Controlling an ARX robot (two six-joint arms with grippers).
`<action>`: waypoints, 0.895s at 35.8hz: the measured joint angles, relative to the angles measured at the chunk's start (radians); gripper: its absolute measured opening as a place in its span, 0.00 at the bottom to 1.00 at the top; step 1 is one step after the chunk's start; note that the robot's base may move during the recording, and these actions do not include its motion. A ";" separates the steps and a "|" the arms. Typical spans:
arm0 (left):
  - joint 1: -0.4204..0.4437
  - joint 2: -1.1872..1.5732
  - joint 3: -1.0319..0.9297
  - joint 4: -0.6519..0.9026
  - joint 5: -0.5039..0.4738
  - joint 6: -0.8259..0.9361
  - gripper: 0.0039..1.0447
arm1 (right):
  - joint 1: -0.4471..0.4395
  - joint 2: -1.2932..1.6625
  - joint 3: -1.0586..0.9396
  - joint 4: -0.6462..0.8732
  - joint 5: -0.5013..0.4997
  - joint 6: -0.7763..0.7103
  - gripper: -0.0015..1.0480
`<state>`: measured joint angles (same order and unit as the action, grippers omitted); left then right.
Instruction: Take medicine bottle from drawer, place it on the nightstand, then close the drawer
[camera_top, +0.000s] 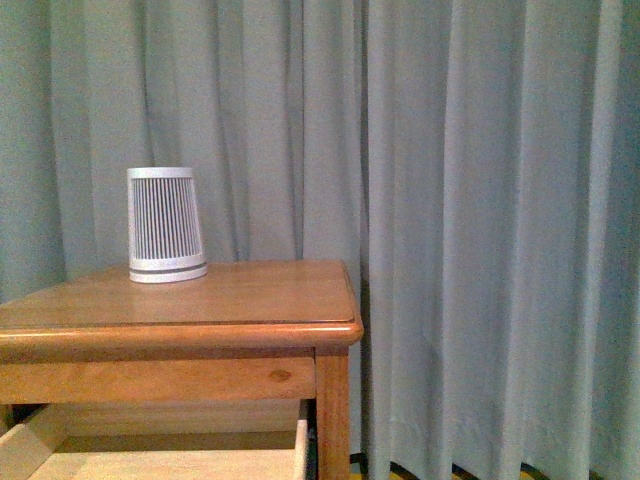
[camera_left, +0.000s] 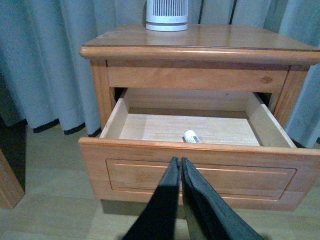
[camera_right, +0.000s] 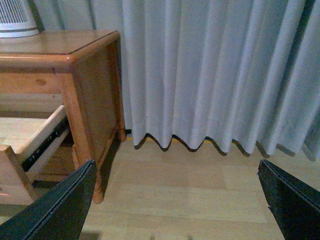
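Note:
The nightstand (camera_left: 200, 42) is a honey-orange wooden table with its upper drawer (camera_left: 200, 170) pulled out. A tiny white medicine bottle (camera_left: 191, 136) lies on the pale drawer floor, close behind the drawer front. My left gripper (camera_left: 180, 161) is shut with nothing in it, just in front of the drawer front and short of the bottle. My right gripper (camera_right: 176, 167) is open and empty over the wooden floor, to the right of the nightstand (camera_right: 75, 55). The front view shows the nightstand top (camera_top: 200, 300) and the open drawer's inside (camera_top: 160, 450); neither gripper appears there.
A white-grey ribbed tapered device (camera_top: 164, 225) stands at the back left of the nightstand top. Grey curtains (camera_top: 480, 220) hang behind and to the right. Bare wooden floor (camera_right: 175, 190) lies to the right of the nightstand. The drawer's metal slide rail (camera_right: 45, 145) sticks out.

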<state>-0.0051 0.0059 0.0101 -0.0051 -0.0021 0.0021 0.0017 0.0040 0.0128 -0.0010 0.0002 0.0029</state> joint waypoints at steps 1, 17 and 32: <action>0.000 0.000 0.000 0.000 0.000 0.000 0.15 | 0.000 0.000 0.000 0.000 0.000 0.000 0.93; 0.000 0.000 0.000 0.000 0.003 0.000 0.90 | 0.000 0.000 0.000 0.000 0.003 0.000 0.93; 0.000 -0.003 0.000 0.000 0.002 0.000 0.94 | 0.000 0.001 0.000 -0.001 0.000 0.000 0.93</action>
<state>-0.0051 0.0025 0.0101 -0.0055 -0.0002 0.0021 0.0017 0.0051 0.0132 -0.0017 -0.0002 0.0025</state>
